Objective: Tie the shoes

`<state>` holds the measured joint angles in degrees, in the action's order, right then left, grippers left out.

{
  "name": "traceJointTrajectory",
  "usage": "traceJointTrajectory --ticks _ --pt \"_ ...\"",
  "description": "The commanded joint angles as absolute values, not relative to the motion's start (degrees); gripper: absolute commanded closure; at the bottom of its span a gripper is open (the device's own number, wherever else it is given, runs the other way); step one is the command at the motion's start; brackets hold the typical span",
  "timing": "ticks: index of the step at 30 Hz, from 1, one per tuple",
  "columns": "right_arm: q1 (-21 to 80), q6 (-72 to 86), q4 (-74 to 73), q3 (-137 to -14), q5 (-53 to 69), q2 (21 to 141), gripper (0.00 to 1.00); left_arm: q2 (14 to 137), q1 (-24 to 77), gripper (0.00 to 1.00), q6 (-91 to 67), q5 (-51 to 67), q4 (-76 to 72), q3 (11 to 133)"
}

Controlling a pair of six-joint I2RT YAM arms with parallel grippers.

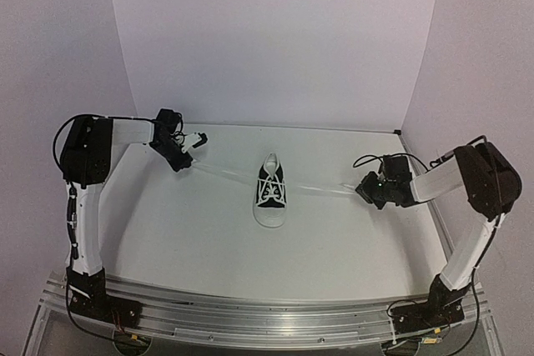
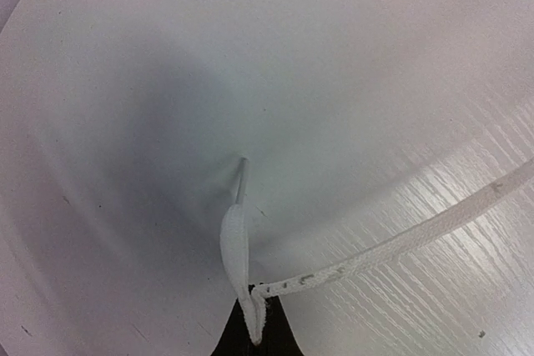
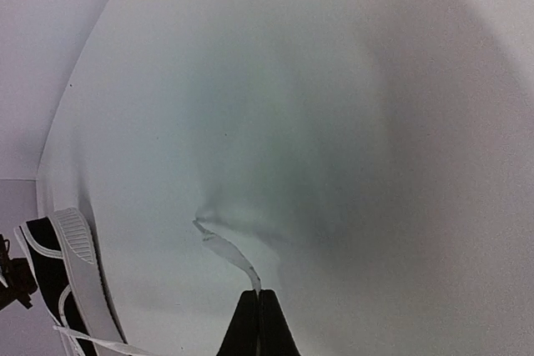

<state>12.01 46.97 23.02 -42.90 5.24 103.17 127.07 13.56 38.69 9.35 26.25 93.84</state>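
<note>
The small black sneaker (image 1: 269, 193) with white toe cap stands in the middle of the table, toe toward me. One white lace (image 1: 224, 174) runs taut from it out to the left into my left gripper (image 1: 183, 162). In the left wrist view that gripper (image 2: 255, 327) is shut on the lace (image 2: 400, 248), whose tip (image 2: 236, 231) pokes out ahead. The other lace (image 1: 321, 190) stretches right to my right gripper (image 1: 365, 188). Seen from the right wrist, this gripper (image 3: 259, 293) is shut on the lace end (image 3: 224, 248), and the sneaker's sole (image 3: 79, 268) shows at lower left.
The white table (image 1: 192, 239) ends at an upright white wall (image 1: 267, 39) behind the sneaker. A metal rail (image 1: 267, 318) with both arm bases runs along the near edge.
</note>
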Motion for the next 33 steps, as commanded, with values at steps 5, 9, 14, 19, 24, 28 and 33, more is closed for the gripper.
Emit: traceJointTrajectory --ticks 5,9,14,19,24,28,33 --pt "12.08 47.21 4.14 -51.08 8.96 105.38 0.58 117.29 17.01 1.0 27.21 26.88 44.51 109.27" --pt "12.26 45.2 -4.42 -52.55 3.87 101.02 0.38 115.57 18.97 1.0 24.41 32.2 51.3 114.45" --pt "22.5 21.68 -3.22 -61.95 -3.56 96.25 0.07 114.44 20.74 1.0 19.92 39.61 56.97 120.57" --pt "34.54 -7.36 16.53 -67.44 13.43 102.94 0.11 114.33 21.58 1.0 17.26 41.56 57.83 124.13" --pt "38.15 -11.44 19.5 -79.54 19.96 115.56 0.18 113.48 22.78 1.0 17.1 40.81 57.4 123.06" --pt "39.71 -10.93 19.6 -88.15 21.81 122.32 0.3 113.2 23.04 1.0 17.31 39.93 57.15 123.14" --pt "39.81 -9.64 20.38 -90.11 16.46 124.59 0.56 112.8 23.13 1.0 17.8 39.49 57.13 122.32"
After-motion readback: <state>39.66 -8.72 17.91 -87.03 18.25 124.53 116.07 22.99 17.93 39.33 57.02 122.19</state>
